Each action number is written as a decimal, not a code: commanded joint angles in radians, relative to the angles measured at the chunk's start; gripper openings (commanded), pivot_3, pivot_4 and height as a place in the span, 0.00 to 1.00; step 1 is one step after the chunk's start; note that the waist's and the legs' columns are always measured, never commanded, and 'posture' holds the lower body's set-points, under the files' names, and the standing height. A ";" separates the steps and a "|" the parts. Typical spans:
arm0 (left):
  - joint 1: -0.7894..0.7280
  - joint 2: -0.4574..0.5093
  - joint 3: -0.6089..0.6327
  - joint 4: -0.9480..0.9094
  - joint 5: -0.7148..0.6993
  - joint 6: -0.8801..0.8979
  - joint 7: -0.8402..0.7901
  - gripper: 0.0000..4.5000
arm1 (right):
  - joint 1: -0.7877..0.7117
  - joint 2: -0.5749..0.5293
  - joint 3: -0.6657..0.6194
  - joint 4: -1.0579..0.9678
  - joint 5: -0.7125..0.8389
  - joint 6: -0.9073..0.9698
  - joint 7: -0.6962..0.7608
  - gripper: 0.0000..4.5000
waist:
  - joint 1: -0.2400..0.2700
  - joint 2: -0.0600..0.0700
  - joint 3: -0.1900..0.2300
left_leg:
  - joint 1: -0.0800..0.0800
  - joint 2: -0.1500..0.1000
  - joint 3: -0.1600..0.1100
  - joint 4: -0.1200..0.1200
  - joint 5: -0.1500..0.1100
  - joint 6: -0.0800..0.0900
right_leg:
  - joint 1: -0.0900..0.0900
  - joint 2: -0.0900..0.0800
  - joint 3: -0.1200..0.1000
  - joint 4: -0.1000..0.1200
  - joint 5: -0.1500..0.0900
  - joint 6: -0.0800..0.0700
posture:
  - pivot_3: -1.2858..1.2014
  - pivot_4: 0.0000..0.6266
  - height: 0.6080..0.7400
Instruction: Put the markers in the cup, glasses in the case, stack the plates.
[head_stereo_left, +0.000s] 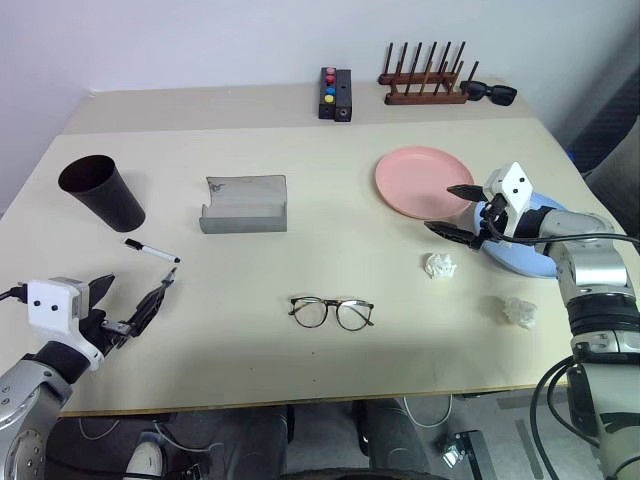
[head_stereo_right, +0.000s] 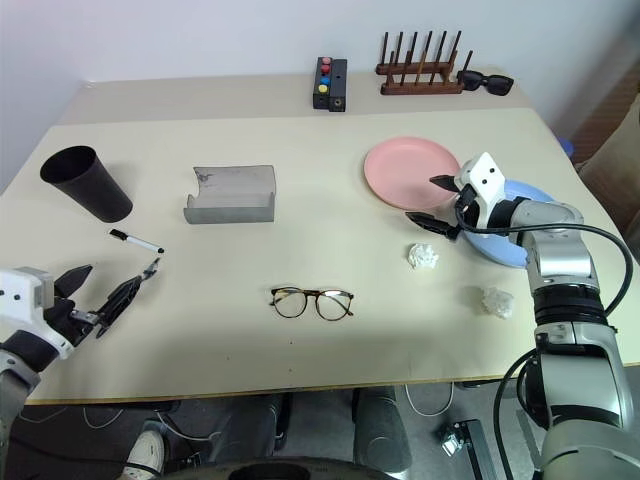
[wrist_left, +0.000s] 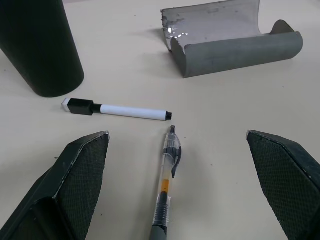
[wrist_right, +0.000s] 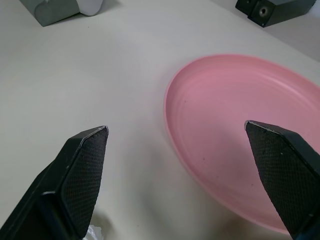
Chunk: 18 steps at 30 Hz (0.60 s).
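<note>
Both claws gape empty: left claw just short of the marker lying beside the cup; right claw at the pink plate. Best to straddle the marker's barrel mid-length before closing, then tip it in cap-up.

Two black fingers of the left gripper stand wide apart above the tabletop. Between them lies a clear pen with a dark clip. Just past its tip lies a white marker with a black cap. Near the marker stands the black cup. The grey case lies open farther off.
</note>
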 joint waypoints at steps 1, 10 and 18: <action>0.005 0.003 0.029 -0.022 0.001 -0.021 0.002 1.00 | -0.029 -0.003 -0.020 -0.005 0.005 -0.018 -0.003 0.99 | 0.000 0.000 0.000 | 0.000 0.000 0.000 0.000 0.000 0.000 | 0.000 0.000 0.000 0.000 0.000 0.000 | 0.52 0.24 0.99; -0.001 0.000 0.016 -0.028 0.004 -0.021 0.009 1.00 | -0.043 0.014 -0.013 -0.005 0.002 -0.019 0.000 0.99 | 0.000 0.000 0.000 | 0.000 0.000 0.000 0.000 0.000 0.000 | 0.000 0.000 0.000 0.000 0.000 0.000 | 0.52 0.24 0.99; -0.007 -0.007 -0.007 -0.034 0.004 -0.016 0.014 1.00 | -0.069 0.068 0.010 -0.040 0.002 -0.015 0.001 0.99 | -0.003 0.000 0.000 | 0.000 0.000 0.000 0.000 0.000 0.000 | 0.000 0.000 0.000 0.000 0.000 0.000 | 0.52 0.24 0.99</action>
